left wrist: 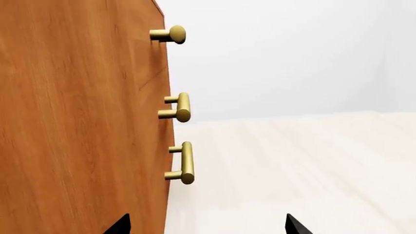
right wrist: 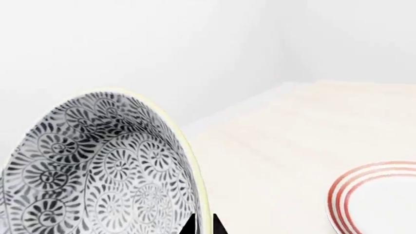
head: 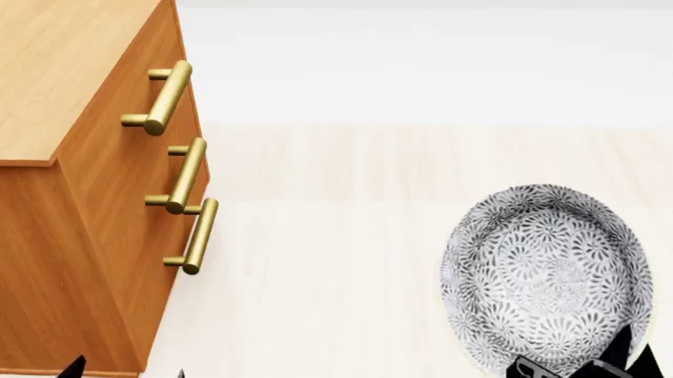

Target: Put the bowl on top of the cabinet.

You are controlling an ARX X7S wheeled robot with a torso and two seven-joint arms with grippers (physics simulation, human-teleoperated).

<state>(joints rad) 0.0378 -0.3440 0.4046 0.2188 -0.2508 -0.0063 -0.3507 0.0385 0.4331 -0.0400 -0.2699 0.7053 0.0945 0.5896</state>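
Observation:
The bowl, white with a dense grey floral pattern, is at the lower right of the head view, tipped so its inside faces the camera. My right gripper holds it from below. In the right wrist view the gripper is shut on the rim of the bowl, one finger on each side. The orange-brown cabinet stands at the left, its top well to the left of the bowl. My left gripper is open and empty beside the cabinet's front corner.
Three brass bar handles stick out from the cabinet front toward the open pale tabletop. A flat white plate with red rings lies on the table near the right gripper. A white wall is behind.

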